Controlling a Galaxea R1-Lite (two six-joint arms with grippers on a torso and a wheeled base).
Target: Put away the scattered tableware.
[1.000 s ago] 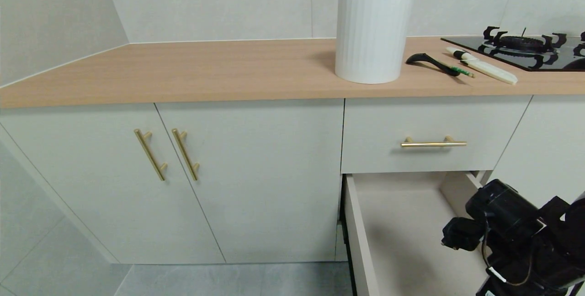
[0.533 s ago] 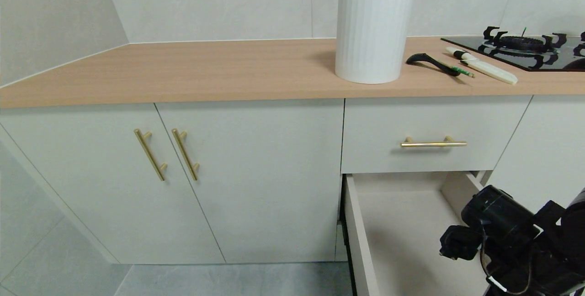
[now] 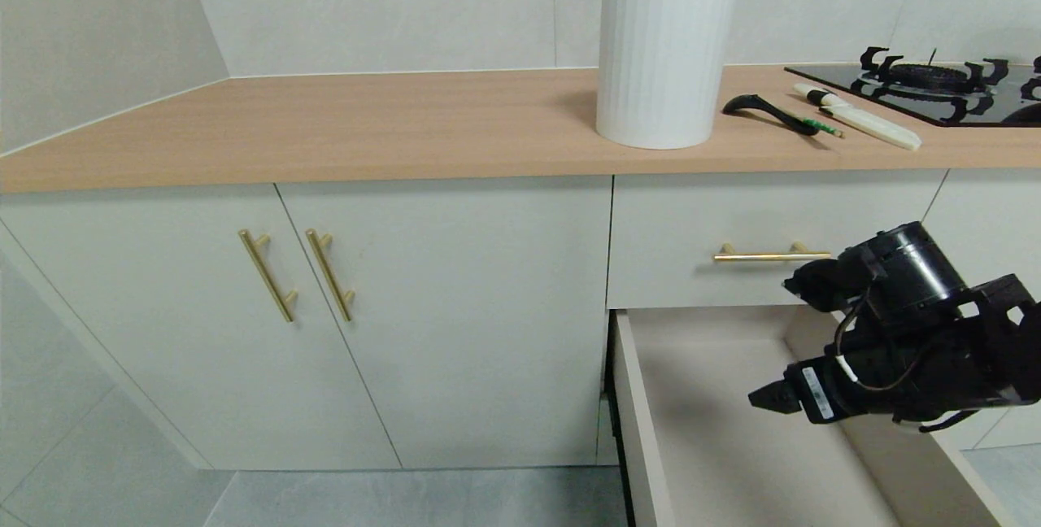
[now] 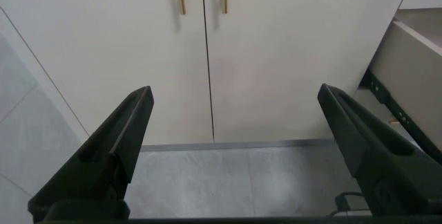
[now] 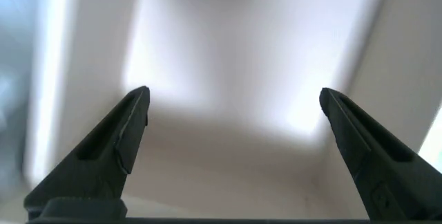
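Note:
On the wooden counter [image 3: 366, 124], right of a tall white ribbed container [image 3: 663, 47], lie a black ladle [image 3: 768, 114], a thin green-tipped utensil [image 3: 825, 128] and a long white knife [image 3: 862, 124]. My right gripper [image 3: 766, 398] hangs above the open lower drawer [image 3: 638, 421] and points left. It is well below the counter. In the right wrist view the right gripper [image 5: 233, 94] is open over the pale drawer floor [image 5: 228, 37], holding nothing. My left gripper [image 4: 235, 91] is open and low, facing the two cabinet doors [image 4: 207, 58].
A black gas hob [image 3: 935, 84] sits at the counter's far right. Above the open drawer is a shut drawer with a gold handle [image 3: 771, 255]. The double doors carry gold handles [image 3: 297, 273]. Grey floor [image 3: 407, 498] lies below the cabinets.
My right arm has risen from the lower right corner and now sits higher over the open drawer, with its gripper swung into sight pointing left. The counter items have not moved.

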